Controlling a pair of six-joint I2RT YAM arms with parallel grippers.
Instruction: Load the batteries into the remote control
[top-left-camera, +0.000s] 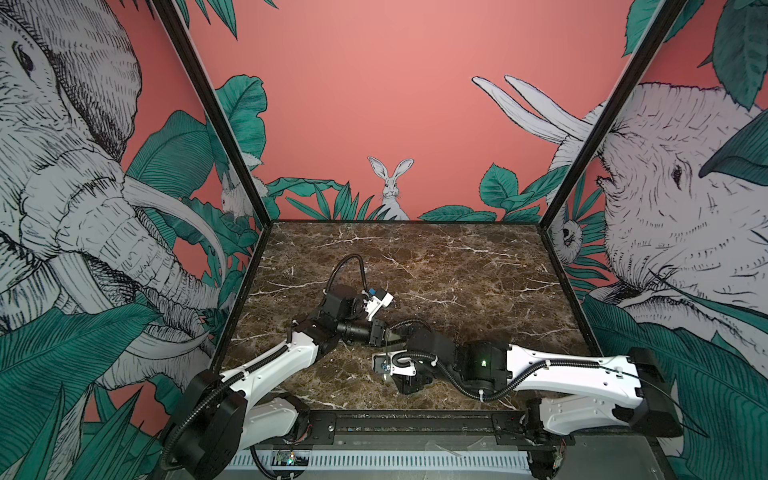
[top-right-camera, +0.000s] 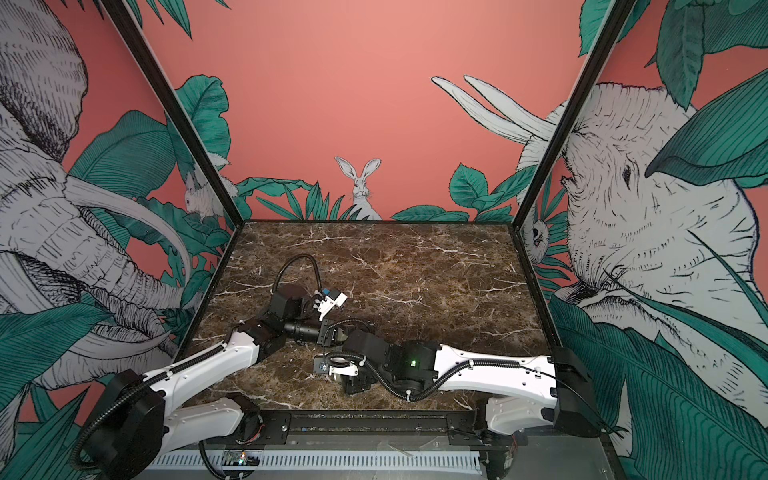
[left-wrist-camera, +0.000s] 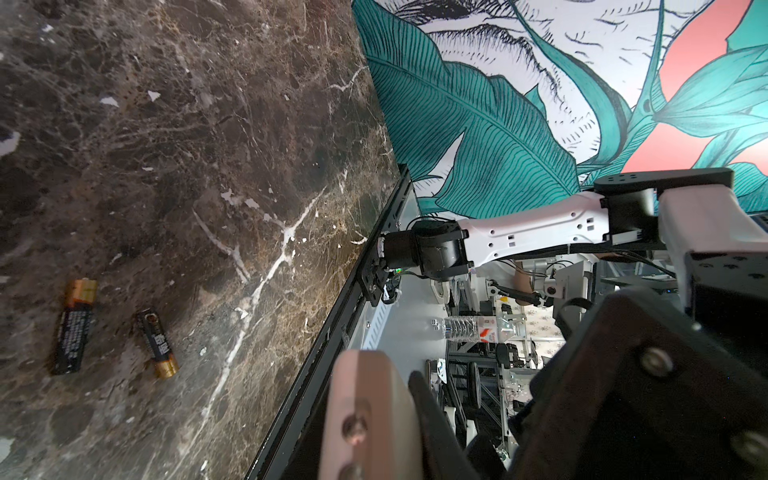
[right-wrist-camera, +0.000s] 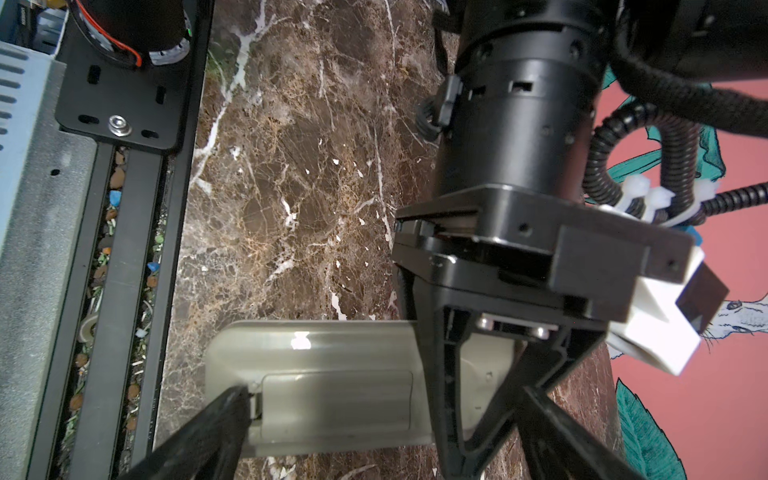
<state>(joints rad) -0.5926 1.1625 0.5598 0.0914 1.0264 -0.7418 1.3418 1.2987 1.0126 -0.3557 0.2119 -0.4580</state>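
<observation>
Marble table (top-left-camera: 457, 270) fills the cell floor, and both arms meet near its front middle. L gripper (right-wrist-camera: 461, 436) is clamped across the remote control (right-wrist-camera: 324, 353) w/ fingers narrow. The remote is held back-up in the air near the front edge, so L looks like the anchor. R gripper (right-wrist-camera: 382, 399) stands wide and holds nothing, w/ one fingertip (right-wrist-camera: 235, 401) at the latch end of the battery cover (right-wrist-camera: 336, 407), which looks seated. Remote reads as light, stiff, glossy plastic, prob slippery. Best taken at the end away from the bay, where L sits, leaving the cover free. Batteries (left-wrist-camera: 75, 328) lie loose on the marble, near each other but not touching, gold ends opposite ways. They're small, hard and round, so they'll roll. Pinch each mid-body, across the dia.
</observation>
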